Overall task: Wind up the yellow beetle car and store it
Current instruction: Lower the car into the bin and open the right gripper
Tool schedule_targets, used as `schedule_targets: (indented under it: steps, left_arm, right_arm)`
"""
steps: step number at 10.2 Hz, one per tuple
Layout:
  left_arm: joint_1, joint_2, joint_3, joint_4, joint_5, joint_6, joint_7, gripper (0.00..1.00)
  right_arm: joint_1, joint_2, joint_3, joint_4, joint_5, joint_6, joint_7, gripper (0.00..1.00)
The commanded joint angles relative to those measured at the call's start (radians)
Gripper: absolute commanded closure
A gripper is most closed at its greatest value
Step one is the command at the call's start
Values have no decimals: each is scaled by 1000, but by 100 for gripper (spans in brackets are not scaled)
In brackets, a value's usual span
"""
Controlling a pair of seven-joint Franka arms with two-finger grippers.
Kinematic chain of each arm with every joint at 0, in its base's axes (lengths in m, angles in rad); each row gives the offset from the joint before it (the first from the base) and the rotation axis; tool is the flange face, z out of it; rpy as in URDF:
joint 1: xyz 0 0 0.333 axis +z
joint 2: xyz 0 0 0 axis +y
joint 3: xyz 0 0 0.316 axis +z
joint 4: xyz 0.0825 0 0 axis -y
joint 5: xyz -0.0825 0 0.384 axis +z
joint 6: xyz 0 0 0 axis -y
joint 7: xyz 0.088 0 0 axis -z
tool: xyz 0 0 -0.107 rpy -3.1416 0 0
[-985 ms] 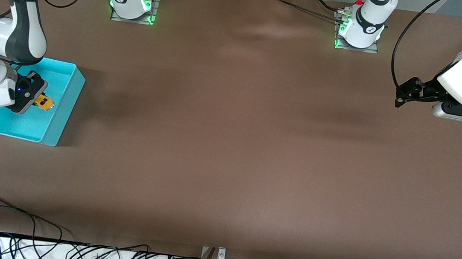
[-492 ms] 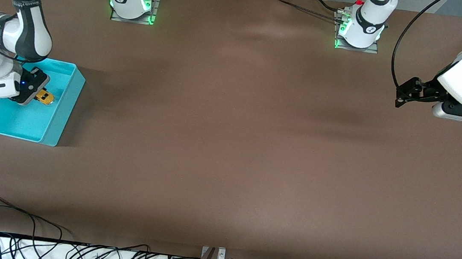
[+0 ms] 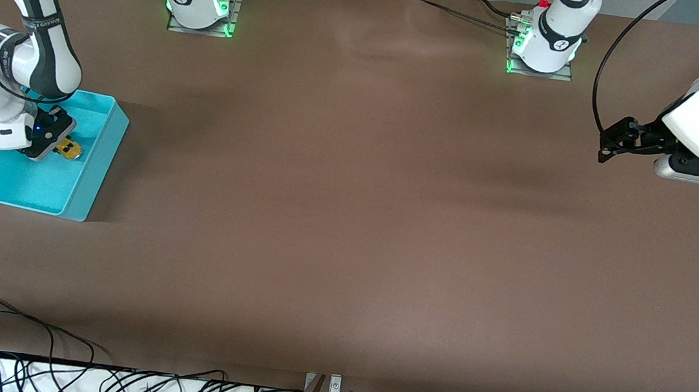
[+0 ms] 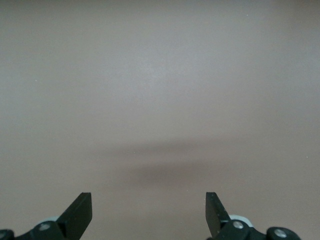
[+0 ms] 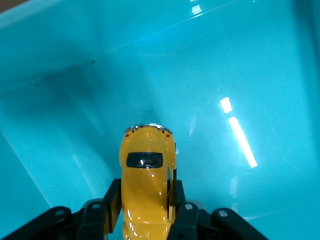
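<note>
Front view: the brown bench [image 3: 347,222] was seen mostly bare, with a turquoise bin [image 3: 100,157] parked at the right arm's end. The left gripper [image 3: 611,145] was left hanging over the bench at its own end, fingers spread wide and nothing in them, just waiting. The right gripper [image 3: 59,143] was lowered into the bin, fingers [image 5: 112,197] clamped on the yellow beetle car [image 5: 146,185]. Whether the car was touching the bin floor couldn't be made out. Storing looked nearly finished tbh; only release and pull-out seemed left.
</note>
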Motion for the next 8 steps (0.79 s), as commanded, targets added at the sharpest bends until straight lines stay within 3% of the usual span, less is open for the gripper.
schedule_targets:
  steps: [1, 4, 5, 6, 7, 8]
  left_arm:
    - [3, 13, -2, 28, -14, -5, -8, 0]
    - [3, 13, -2, 28, -14, -5, -8, 0]
    - [3, 13, -2, 28, -15, -5, -8, 0]
    - [3, 13, -2, 28, -15, -5, -8, 0]
    - [3, 13, -2, 28, -15, -5, -8, 0]
    - [3, 13, -2, 28, -15, -5, -8, 0]
  right_arm:
    - [-8, 12, 6, 2, 16, 16, -16, 100]
    - [-8, 13, 7, 2, 33, 16, -14, 96]
    - [-8, 13, 9, 2, 44, 16, -14, 75]
    - [-5, 13, 9, 4, 45, 15, -11, 62]
    - [-5, 13, 9, 4, 47, 15, -9, 59]
    - [-5, 12, 10, 5, 48, 15, -8, 46]
